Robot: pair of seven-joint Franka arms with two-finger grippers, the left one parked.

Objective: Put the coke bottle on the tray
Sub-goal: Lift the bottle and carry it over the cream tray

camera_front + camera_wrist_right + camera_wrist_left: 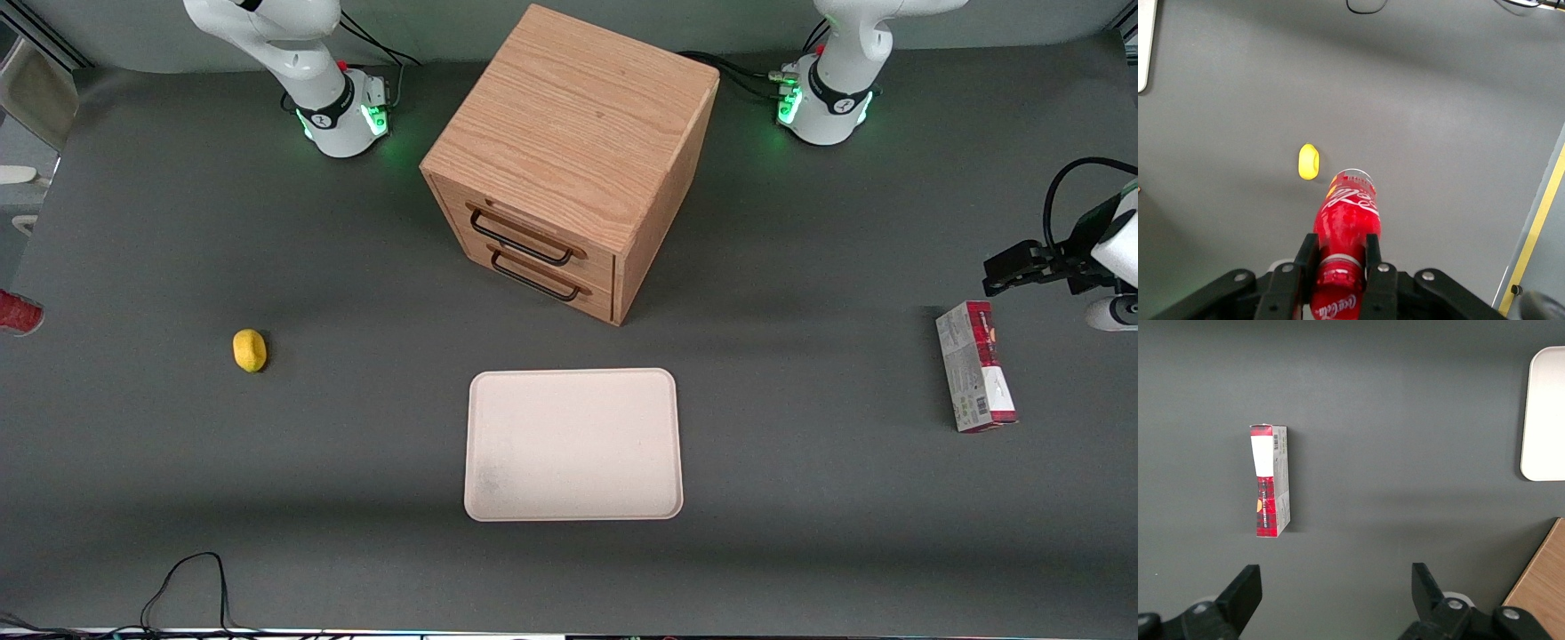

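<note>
So from my seat the biggest thing is the dark grey table (800, 533), and sitting mid-table is the wooden cabinet (569, 151) with two drawers, both handles facing the front camera at a slight angle. In front of those drawers, nearer the camera, lies the tray (573, 444), flat, cream-white and with nothing on it. Over at the parked arm's end of the table there's a red-and-grey carton (975, 366) lying on its side. Toward the working arm's end I've got the coke bottle (1346, 227), and it's held up off the table: in the right wrist view the gripper (1341, 263) has its two fingers (1373, 257) closed in on the bottle's neck just below the cap, one on each side, with the body hanging down toward the table. In the front view only a sliver of red shows at the very edge of the frame at that end, so the bottle is well apart from the tray. Smallest thing out there is the lemon (250, 349), resting on the table between that end and the tray, and in the wrist view it shows just beside the bottle's base, lower down on the tabletop.
</note>
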